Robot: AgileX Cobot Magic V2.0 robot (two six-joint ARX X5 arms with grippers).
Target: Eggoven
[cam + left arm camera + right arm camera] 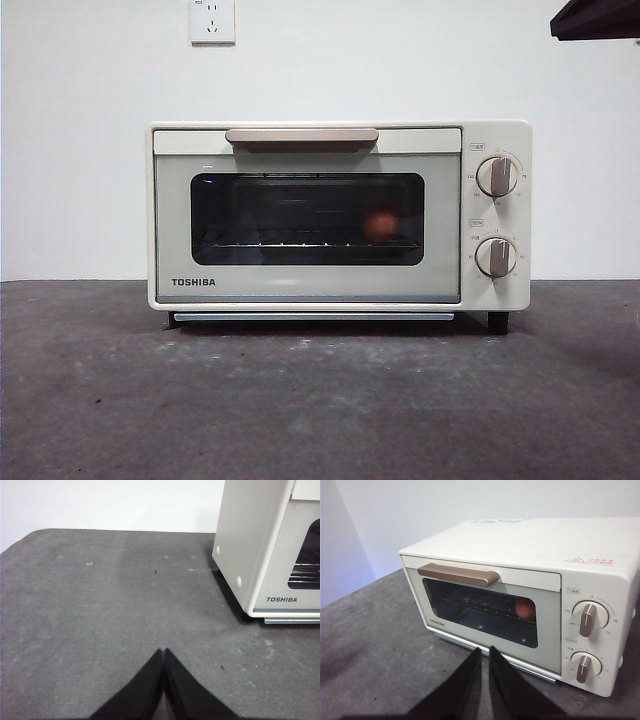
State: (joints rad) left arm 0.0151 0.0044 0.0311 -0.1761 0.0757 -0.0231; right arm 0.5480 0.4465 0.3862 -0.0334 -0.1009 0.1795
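The cream TOSHIBA toaster oven (340,215) stands on the dark table with its door closed. Through the glass window a reddish-brown egg (380,224) rests on the rack at the right side, also seen as the egg (524,609) in the right wrist view. My right gripper (485,651) is shut and empty, hovering in front of the oven (520,595) well above the door's lower edge. My left gripper (163,651) is shut and empty above bare table, off to the oven's (265,545) left side. In the front view only a black arm tip (595,18) shows at the top right corner.
The grey table surface (300,400) spreads in front of the oven. A white wall with a socket (212,20) stands behind. Two dials (497,176) sit on the oven's right panel, and the beige handle (302,136) runs along the door's top.
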